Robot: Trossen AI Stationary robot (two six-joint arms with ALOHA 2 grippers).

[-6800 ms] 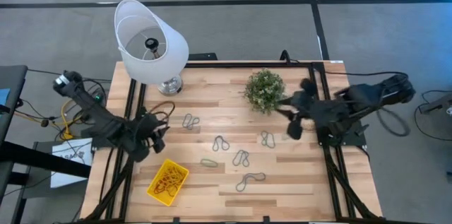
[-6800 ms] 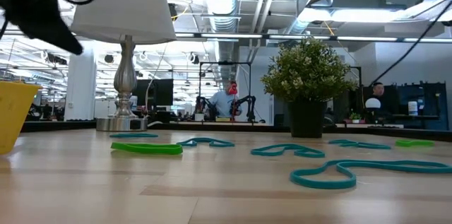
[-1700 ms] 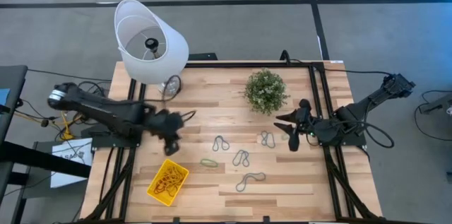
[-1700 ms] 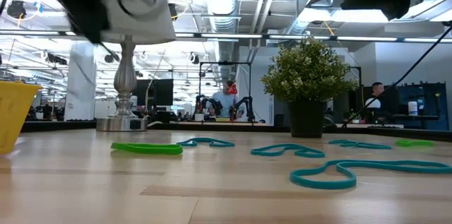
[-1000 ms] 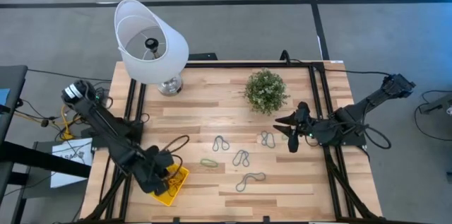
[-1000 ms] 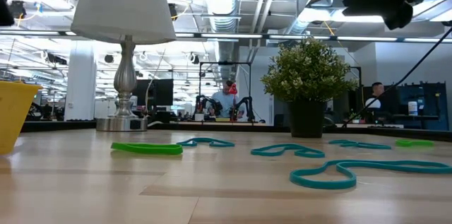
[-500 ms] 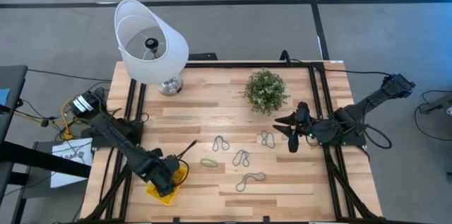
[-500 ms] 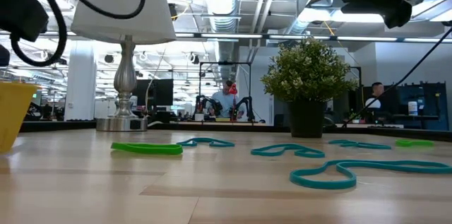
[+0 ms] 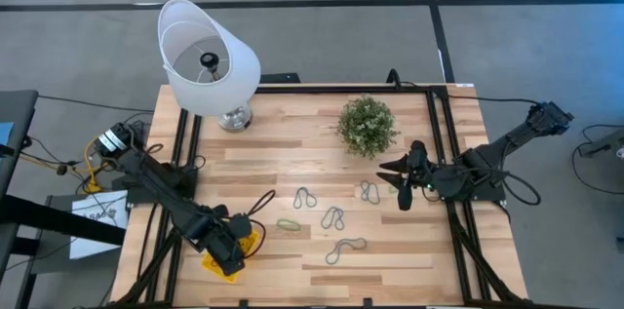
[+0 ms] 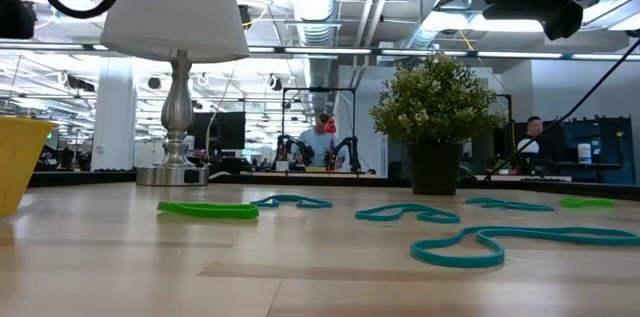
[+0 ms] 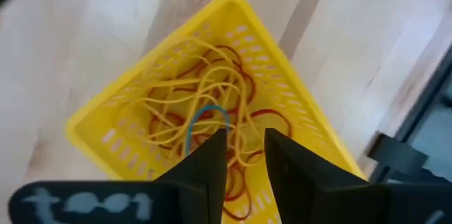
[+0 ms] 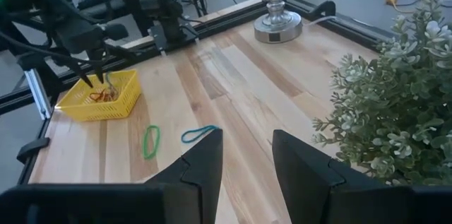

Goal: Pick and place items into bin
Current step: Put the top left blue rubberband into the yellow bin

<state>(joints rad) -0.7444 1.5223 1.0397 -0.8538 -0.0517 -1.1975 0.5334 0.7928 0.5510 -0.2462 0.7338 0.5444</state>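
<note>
Six loose loops on table, one yellow bin.

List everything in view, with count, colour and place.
Table: one, light wood, under both arms.
Lamp: one, white shade on a silver base, far left corner.
Potted plant: one, green, far side, right of centre.
Bin: one, yellow, near left edge.
Loops in bin: many, yellow and red, one blue.
Teal-grey loops: four, loose mid-table.
Green loops: one right of the bin; the low view shows a second farther right.
People: two, far back in the room.
Left gripper: dark, open, empty, above the bin.
Right gripper: dark, open, empty, above the table's right side beside the plant.
</note>
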